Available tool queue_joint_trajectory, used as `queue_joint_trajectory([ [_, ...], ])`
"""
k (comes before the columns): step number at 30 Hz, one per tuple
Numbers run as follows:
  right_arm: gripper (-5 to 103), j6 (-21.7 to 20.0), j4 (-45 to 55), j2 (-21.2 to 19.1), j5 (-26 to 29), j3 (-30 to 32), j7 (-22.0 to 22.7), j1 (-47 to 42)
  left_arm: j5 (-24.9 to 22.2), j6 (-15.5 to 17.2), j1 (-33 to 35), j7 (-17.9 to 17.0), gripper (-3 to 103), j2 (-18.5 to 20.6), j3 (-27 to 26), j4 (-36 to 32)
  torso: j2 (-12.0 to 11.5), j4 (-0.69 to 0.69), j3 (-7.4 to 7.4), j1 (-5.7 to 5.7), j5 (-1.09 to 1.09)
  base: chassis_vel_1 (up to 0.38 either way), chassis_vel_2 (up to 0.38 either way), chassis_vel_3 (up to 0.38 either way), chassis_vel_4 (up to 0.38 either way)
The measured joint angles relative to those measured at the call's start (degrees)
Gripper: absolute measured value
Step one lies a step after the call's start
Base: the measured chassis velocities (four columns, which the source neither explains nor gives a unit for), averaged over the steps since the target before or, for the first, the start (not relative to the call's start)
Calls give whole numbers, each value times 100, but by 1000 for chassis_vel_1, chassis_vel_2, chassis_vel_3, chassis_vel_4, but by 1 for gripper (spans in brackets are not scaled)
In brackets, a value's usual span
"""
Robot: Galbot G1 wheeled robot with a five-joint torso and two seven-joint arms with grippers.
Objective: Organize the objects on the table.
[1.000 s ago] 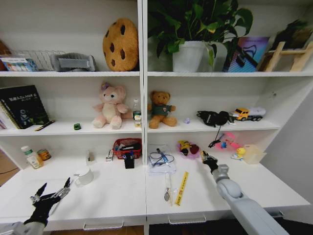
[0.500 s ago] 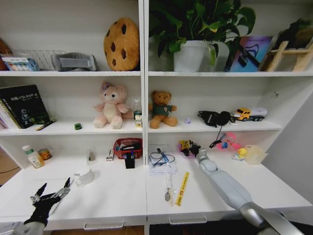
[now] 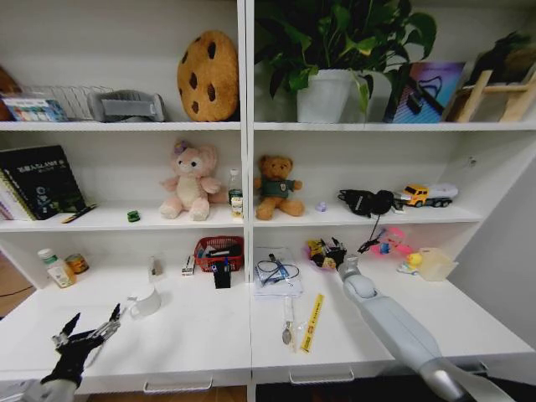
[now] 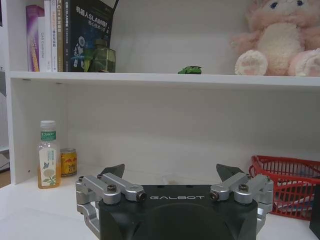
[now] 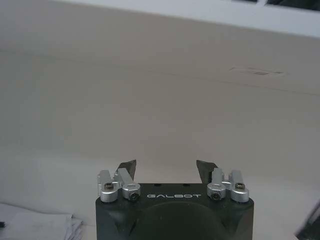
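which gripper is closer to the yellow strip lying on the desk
The right. The right gripper is at the back of the desk just behind the yellow strip; the left gripper sits far off at the front left corner.

tiny green toy car point(image 3: 132, 216) on shelf, white table point(image 3: 184, 335) below

The right end effector point(image 3: 334, 254) hangs over the desk point(image 3: 193, 335) near the back wall, just beside the toy point(image 3: 318, 251) lying there. To its left lie the papers with a cable point(image 3: 276, 275), then the basket point(image 3: 219, 249). In front of it, toward the desk edge, lie the ruler point(image 3: 311, 322) and spoon point(image 3: 286, 322). To its right sits the duck point(image 3: 410, 262). Far off to its left, the left end effector point(image 3: 88, 332) sits near the front edge, with the cup point(image 3: 144, 301) just behind it and the bottle point(image 4: 48, 161) and can point(image 4: 68, 162) farther back.
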Motion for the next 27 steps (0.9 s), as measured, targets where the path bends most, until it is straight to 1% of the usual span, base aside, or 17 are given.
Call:
queue_joint_trajectory([
  [2, 80, -99, 559, -130, 22, 467, 21, -639, 1, 0, 0, 1, 100, 0, 0, 0, 0, -3, 0, 0, 4, 0, 0, 0, 0],
  [3, 80, -99, 559, -130, 22, 467, 21, -639, 1, 0, 0, 1, 100, 0, 0, 0, 0, -3, 0, 0, 4, 0, 0, 0, 0],
  [4, 85, -109, 974, -206, 21, 783, 23, -1052, 0, 0, 0, 1, 100, 0, 0, 0, 1, -4, 0, 0, 0, 0, 0, 0, 0],
  [5, 90, -109, 1206, -228, 20, 971, 27, -1295, 0, -1, 0, 1, 100, 0, 0, 0, 1, -3, 0, 0, -1, 0, 0, 0, 0],
  [6, 90, -107, 1469, -237, 12, 1203, 30, -1581, 0, -1, 0, 0, 100, 0, 0, 0, 0, -2, -1, 0, 0, 0, 0, 0, 0],
  [7, 90, -107, 1469, -237, 12, 1203, 30, -1581, 0, -1, 0, 0, 100, 0, 0, 0, 0, -2, -1, 0, 0, 0, 0, 0, 0],
  [8, 96, -98, 1805, -225, -5, 1532, 36, -1975, 0, 0, 0, 0, 100, 0, -1, 0, 0, -1, 0, 0, 3, 0, 0, 0, 0],
  [9, 98, -87, 2057, -190, -31, 1772, 38, -2299, 0, 0, 0, 0, 100, 0, 0, 0, 0, 0, 0, 0, 1, 0, 0, 0, 0],
  [11, 98, -87, 2057, -190, -31, 1772, 38, -2299, 0, 0, 0, 0, 100, 0, 0, 0, 0, 0, 0, 0, 1, 0, 0, 0, 0],
  [14, 100, -60, 2412, -104, -113, 2173, 36, -2803, 0, 0, 0, 0, 100, 0, 0, 0, 0, -3, -1, 0, 1, 0, 0, 0, 0],
  [18, 100, -38, 2528, -63, -152, 2329, 34, -2972, 0, 0, -1, 0, 100, 1, 0, 0, 1, -3, 0, 0, 1, 0, 0, 0, 0],
  [20, 100, 159, 3137, 158, -333, 3080, -42, -3887, 0, 0, -1, 0, 100, 0, 0, 0, 0, -2, 0, 0, 1, 0, 0, 0, 0],
  [21, 100, 159, 3137, 158, -333, 3080, -42, -3887, 0, 0, -1, 0, 100, 0, 0, 0, 0, -2, 0, 0, 1, 0, 0, 0, 0],
  [23, 100, 237, 3590, 302, -352, 3623, -49, -4495, 0, 0, 0, -1, 100, 0, 0, 0, 1, -2, 0, 0, 0, 0, 0, 0, 0],
  [24, 100, 237, 3590, 302, -352, 3623, -49, -4495, 0, 0, 0, -1, 100, 0, 0, 0, 1, -2, 0, 0, 0, 0, 0, 0, 0],
  [26, 100, 250, 4162, 487, -225, 4115, -52, -5233, 0, 0, 0, 0, 100, 0, 0, 0, 1, -2, 0, 0, 0, 0, 0, 0, 0],
  [27, 100, 257, 4197, 500, -217, 4144, -54, -5285, 0, -1, -1, -1, 100, 0, 0, 0, 1, -2, 0, 0, 0, 0, 0, 0, 0],
])
